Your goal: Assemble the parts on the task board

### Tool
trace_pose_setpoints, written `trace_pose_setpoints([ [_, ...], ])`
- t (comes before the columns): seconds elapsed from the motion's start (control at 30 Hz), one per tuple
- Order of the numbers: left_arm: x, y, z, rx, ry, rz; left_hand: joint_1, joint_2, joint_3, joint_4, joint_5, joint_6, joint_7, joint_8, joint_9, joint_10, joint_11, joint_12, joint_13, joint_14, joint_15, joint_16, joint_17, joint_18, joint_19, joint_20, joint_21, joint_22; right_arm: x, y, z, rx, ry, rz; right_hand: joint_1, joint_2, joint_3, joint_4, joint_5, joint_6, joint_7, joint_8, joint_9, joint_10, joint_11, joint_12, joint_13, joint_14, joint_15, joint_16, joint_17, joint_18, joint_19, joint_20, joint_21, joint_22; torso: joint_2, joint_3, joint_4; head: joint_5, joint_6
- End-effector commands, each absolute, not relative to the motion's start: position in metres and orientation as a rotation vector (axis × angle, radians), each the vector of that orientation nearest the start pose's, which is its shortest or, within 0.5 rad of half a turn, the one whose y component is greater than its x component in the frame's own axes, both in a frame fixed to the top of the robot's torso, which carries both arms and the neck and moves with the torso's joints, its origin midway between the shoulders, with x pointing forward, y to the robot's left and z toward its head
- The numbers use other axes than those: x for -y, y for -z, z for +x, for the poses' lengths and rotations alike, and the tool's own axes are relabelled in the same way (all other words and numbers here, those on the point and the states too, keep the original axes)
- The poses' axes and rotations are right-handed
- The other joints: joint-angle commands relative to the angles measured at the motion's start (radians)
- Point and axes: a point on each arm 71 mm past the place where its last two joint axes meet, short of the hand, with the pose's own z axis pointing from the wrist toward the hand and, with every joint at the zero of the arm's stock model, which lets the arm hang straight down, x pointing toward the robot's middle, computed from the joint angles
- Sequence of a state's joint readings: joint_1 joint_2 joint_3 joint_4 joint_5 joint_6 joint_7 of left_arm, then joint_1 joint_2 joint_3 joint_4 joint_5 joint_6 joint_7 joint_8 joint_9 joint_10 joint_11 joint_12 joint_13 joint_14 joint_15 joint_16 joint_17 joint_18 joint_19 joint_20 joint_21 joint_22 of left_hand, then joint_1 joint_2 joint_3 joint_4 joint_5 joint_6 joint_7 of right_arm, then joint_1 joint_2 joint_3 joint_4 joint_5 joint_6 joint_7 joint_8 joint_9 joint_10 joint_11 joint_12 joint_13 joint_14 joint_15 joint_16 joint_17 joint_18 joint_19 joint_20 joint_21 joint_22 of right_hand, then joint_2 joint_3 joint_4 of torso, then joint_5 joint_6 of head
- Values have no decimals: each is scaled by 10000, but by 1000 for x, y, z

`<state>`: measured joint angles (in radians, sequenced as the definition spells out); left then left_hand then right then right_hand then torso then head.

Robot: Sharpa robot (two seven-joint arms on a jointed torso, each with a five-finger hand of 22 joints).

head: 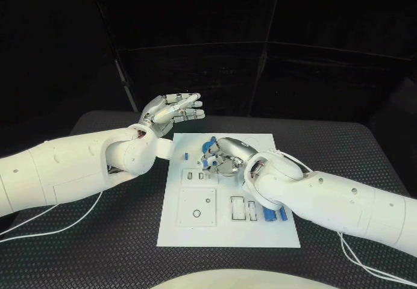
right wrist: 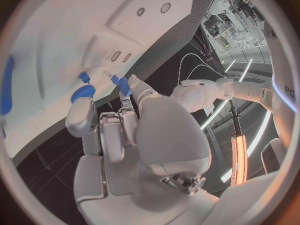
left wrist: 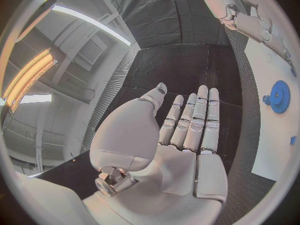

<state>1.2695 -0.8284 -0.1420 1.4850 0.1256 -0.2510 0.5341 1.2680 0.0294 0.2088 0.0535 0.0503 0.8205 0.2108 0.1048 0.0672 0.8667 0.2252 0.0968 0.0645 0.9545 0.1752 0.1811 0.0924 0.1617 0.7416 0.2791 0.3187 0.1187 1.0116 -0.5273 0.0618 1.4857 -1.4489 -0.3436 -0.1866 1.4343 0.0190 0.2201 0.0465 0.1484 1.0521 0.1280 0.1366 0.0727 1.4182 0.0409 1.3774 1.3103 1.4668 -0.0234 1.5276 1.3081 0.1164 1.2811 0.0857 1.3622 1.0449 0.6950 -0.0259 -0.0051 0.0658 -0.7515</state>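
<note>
Nearest, blue parts (head: 275, 215) lay on the task board (head: 228, 238) behind the right hand's wrist. The right hand (head: 224, 158) hovered over the board's middle, fingers curled, a small blue part (right wrist: 124, 85) pinched at its fingertips. A blue gear (left wrist: 279, 96) lay just beyond those fingertips. Farthest, the left hand (head: 172, 109) stood off the board, fingers straight, side by side, holding nothing.

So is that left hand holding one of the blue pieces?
No, the left hand is flat and bare, its fingers stretched out above the black table.
</note>
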Motion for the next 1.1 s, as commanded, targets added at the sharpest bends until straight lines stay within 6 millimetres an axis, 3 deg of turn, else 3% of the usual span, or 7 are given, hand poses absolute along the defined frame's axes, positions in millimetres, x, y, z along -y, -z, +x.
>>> trace_pose_setpoints([
  [0.03,-214,175,497,-13181,16553,-11222,-42,94,-22,-55,35,53,683,-33,-8,41,4,-58,-5,53,7,-65,-16,188,64,31,-10,-9,52,230,450,-17067,-8429,-1344,-81,-9,41,-18,31,107,-7,67,11,-66,26,-41,253,818,-28,8,1599,-150,-39,-16,-31,-10,12,2,-2,62,-54],
  [0.4,-213,175,497,-13186,16562,-11217,-13,94,-11,-89,34,67,677,-32,-5,51,0,-57,-4,53,6,-73,-21,189,64,31,-13,-15,39,234,444,-16937,-8489,-1740,-109,-47,41,-27,25,99,-2,60,6,-68,29,-43,255,821,-28,14,1615,-151,-36,-15,-31,-4,4,12,-5,91,-68],
  [1.1,-214,175,497,-13175,16543,-11222,-13,94,-11,-89,34,67,677,-32,-5,51,0,-57,-4,53,6,-73,-21,189,64,31,-13,-15,38,253,440,-18043,-7836,-2518,-214,-134,35,-23,-27,102,6,54,-1,-68,37,-49,259,820,-22,11,1611,-149,-44,-10,-40,-16,7,8,6,154,-174],
])
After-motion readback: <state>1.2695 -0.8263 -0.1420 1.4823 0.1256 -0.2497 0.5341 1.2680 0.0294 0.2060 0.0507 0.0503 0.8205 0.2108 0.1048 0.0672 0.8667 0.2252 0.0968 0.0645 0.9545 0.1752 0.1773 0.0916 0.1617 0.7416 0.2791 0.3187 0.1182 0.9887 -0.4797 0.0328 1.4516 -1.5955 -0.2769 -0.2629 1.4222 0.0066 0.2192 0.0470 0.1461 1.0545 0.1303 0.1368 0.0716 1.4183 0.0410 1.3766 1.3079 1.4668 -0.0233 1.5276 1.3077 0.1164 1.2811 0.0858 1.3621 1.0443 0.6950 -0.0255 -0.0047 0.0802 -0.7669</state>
